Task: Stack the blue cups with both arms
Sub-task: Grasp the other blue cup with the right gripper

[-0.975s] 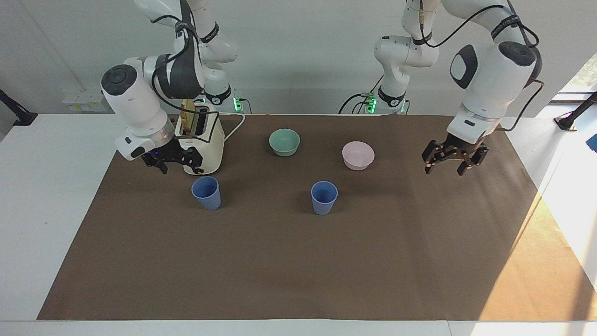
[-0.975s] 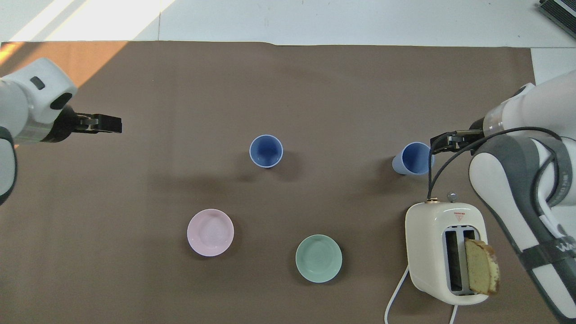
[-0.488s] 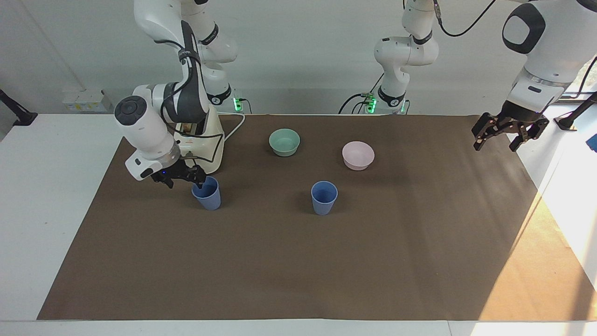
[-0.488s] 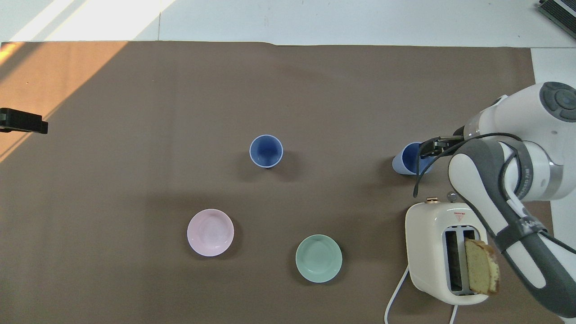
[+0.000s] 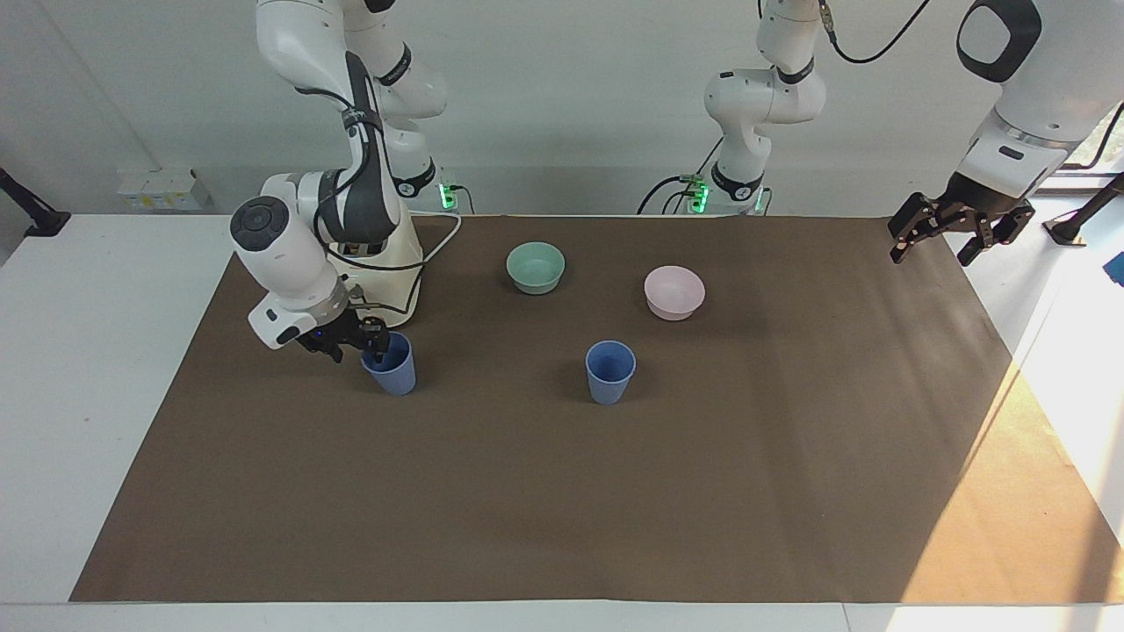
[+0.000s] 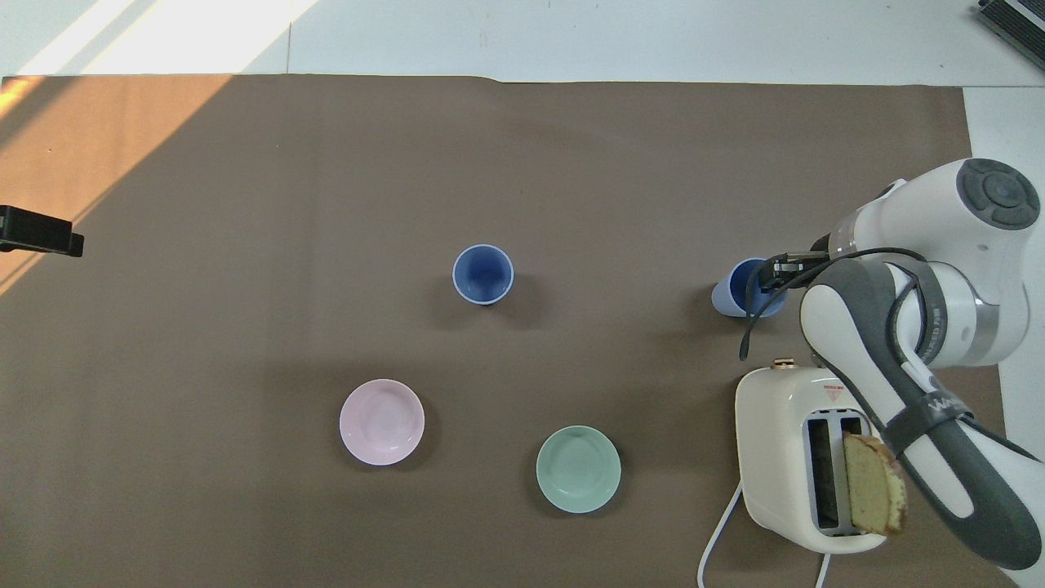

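Observation:
Two blue cups stand upright on the brown mat. One cup (image 5: pixel 392 373) (image 6: pixel 735 296) is beside the toaster, at the right arm's end. The other cup (image 5: pixel 610 372) (image 6: pixel 483 274) stands at mid-table. My right gripper (image 5: pixel 356 348) (image 6: pixel 771 273) is open and low at the first cup's rim. One finger is inside the cup and the other outside it, on the side toward the right arm's end. My left gripper (image 5: pixel 933 253) (image 6: pixel 37 235) is open and empty. It hangs in the air over the mat's edge at the left arm's end.
A cream toaster (image 6: pixel 784 457) holding a bread slice (image 6: pixel 873 483) stands nearer to the robots than the first cup, its cord trailing. A teal bowl (image 5: pixel 536 267) (image 6: pixel 578 469) and a pink bowl (image 5: pixel 674 292) (image 6: pixel 381 421) sit nearer to the robots than the mid-table cup.
My right gripper came down from beside the toaster to the first cup's rim, one finger entering the cup. My left gripper rose and drew back toward the left arm's end. The cups stayed put.

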Available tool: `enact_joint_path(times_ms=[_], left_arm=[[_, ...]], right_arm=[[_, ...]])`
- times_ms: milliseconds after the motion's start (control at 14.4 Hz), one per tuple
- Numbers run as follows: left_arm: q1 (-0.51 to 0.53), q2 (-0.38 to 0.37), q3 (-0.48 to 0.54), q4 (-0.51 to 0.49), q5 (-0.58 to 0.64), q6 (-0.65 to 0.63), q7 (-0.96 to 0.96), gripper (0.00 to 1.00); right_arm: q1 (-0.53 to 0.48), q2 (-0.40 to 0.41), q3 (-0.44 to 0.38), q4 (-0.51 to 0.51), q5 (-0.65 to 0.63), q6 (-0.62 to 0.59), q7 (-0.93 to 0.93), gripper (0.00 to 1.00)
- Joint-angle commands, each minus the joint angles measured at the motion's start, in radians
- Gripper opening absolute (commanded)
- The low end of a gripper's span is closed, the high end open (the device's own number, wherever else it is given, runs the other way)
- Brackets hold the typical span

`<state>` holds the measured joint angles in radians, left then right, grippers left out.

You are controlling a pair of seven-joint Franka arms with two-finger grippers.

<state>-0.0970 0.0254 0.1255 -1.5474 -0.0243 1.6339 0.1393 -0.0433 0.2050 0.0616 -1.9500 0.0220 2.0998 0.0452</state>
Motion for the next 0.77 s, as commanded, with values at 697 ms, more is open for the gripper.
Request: enact_joint_path(times_ms=[697], left_arm=[[0.006, -0.001, -0.007, 0.021, 0.014, -0.032, 0.002, 1.00]], right_arm=[[0.000, 0.004, 0.082, 0.265, 0.050, -0.234, 0.033, 0.00]])
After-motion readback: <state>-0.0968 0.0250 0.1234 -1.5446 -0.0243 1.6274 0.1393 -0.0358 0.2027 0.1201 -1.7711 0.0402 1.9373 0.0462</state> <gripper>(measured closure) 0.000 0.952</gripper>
